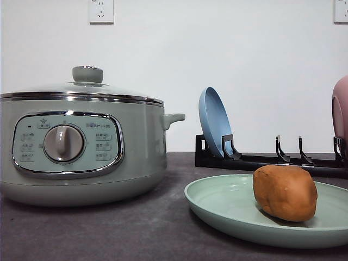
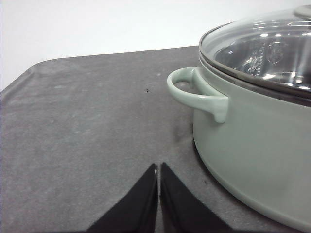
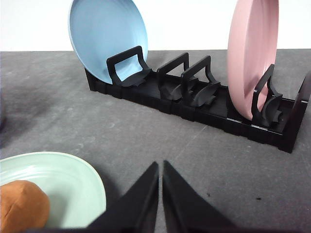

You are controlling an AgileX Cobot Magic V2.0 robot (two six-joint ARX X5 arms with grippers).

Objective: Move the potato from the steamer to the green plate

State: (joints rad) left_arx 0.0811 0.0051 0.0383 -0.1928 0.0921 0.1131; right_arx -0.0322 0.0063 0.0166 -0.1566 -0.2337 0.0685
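Note:
The orange-brown potato (image 1: 285, 192) lies on the pale green plate (image 1: 228, 206) at the front right of the table; the right wrist view also catches the potato (image 3: 22, 206) on the plate (image 3: 68, 179). The steamer (image 1: 81, 147) stands at the left with its glass lid on. In the left wrist view the steamer (image 2: 257, 145) sits just beside my left gripper (image 2: 159, 170), which is shut and holds nothing. My right gripper (image 3: 160, 167) is shut and holds nothing, just past the plate's edge, facing the rack.
A black dish rack (image 3: 194, 104) stands behind the plate, with a blue plate (image 3: 107, 36) upright at one end and a pink plate (image 3: 252, 53) at the other. The rack (image 1: 272, 160) has vacant slots between them. A dark grey mat (image 2: 87, 126) covers the table.

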